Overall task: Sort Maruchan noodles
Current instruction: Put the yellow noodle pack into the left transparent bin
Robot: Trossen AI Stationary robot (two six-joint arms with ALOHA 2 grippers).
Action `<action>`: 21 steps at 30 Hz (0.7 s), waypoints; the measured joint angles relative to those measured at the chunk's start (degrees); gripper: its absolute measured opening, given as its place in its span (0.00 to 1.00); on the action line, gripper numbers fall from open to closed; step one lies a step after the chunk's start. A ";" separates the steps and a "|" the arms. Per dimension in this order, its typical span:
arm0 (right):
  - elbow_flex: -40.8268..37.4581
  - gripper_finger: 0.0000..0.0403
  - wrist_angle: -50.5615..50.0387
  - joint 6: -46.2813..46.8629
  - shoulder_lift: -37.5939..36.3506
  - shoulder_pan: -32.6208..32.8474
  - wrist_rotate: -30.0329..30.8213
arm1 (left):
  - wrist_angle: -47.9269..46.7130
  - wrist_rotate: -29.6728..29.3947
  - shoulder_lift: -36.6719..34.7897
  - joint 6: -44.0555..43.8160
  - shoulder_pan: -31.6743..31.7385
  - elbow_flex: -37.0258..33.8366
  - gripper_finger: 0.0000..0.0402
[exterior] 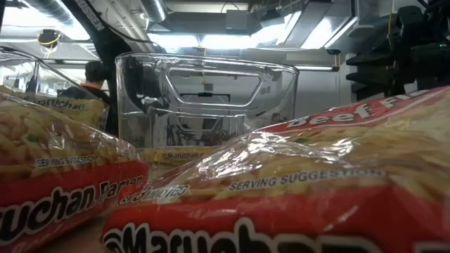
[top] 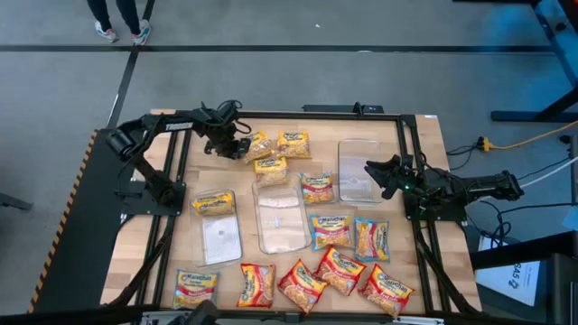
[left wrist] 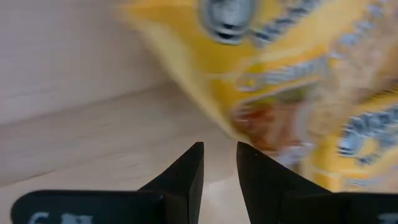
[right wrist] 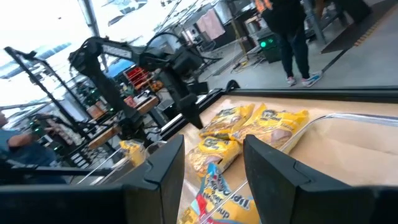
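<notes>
Several Maruchan packets lie flat on the wooden table. Three yellow ones (top: 271, 153) lie at the far middle, one yellow one (top: 214, 204) on the left clear tray's far end, and blue-edged ones (top: 330, 230) right of the middle. Red-orange ones (top: 339, 269) and a yellow one (top: 194, 287) lie along the near edge. My left gripper (top: 237, 144) is low at the far left, just short of a yellow packet (left wrist: 280, 74), its fingers (left wrist: 186, 174) a little apart with nothing between them. My right gripper (right wrist: 214, 149) is open and empty above the right clear tray (top: 358, 158).
Three clear rectangular trays stand on the table: left (top: 219, 239), middle (top: 278, 221) and right. The middle one fills the low view (exterior: 204, 105) behind red packets. A black frame (top: 411, 162) borders the table. A person stands on the floor beyond the far edge (top: 122, 23).
</notes>
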 joint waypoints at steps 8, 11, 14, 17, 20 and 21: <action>0.02 0.40 -0.11 0.00 0.00 0.00 -2.48 | 2.07 5.31 0.55 -0.28 0.09 0.00 0.22; 0.02 0.40 -0.12 0.00 0.00 -0.01 -2.90 | 1.19 5.43 0.55 -0.29 0.57 0.00 0.22; 0.02 0.40 -0.13 0.00 0.00 0.00 -2.90 | 1.21 6.43 0.55 -0.27 0.56 0.00 0.22; 0.02 0.40 -0.16 -0.02 0.00 0.00 -2.91 | 1.26 8.37 0.55 0.37 0.70 0.00 0.22; 0.02 0.40 -0.16 -0.02 0.00 0.00 -2.92 | 1.93 7.75 0.55 0.14 0.83 0.00 0.22; 0.02 0.40 -0.16 -0.02 0.00 -0.01 -2.92 | 2.29 7.36 0.55 0.05 0.83 0.00 0.22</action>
